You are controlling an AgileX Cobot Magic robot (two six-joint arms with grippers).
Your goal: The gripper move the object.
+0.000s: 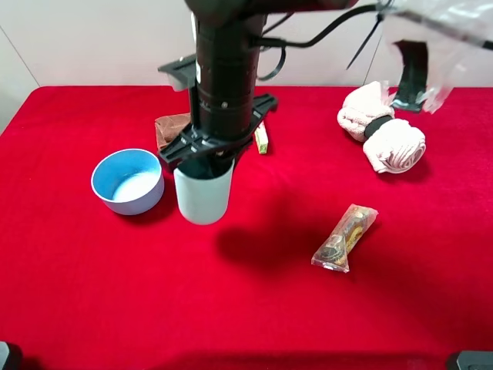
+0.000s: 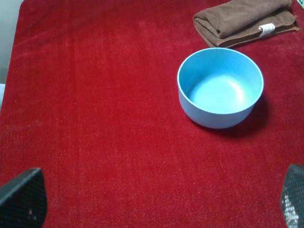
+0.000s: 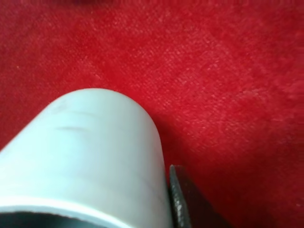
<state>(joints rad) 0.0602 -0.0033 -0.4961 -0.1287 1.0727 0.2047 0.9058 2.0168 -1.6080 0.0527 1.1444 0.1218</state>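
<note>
The pale blue-green tumbler [image 1: 202, 194] is held in the air above the red cloth, left of the middle. My right gripper [image 1: 206, 162], the end of a thick black arm coming down from above, sits at its rim. In the right wrist view the tumbler's wall [image 3: 95, 156] fills the lower left of the frame, and one black finger [image 3: 179, 202] lies against its outer side. The other finger is hidden. My left gripper [image 2: 156, 204] is open and empty over bare cloth, with the bowl ahead of it. It does not show in the high view.
A light-blue bowl [image 1: 127, 181] stands just left of the tumbler [image 2: 220, 88]. A folded brown cloth [image 1: 171, 127] lies behind it [image 2: 242, 19]. Pink rolled towels [image 1: 381, 127] lie at the back right, and a clear packet [image 1: 345, 237] right of middle. A small yellow-green item [image 1: 262, 139] lies by the arm.
</note>
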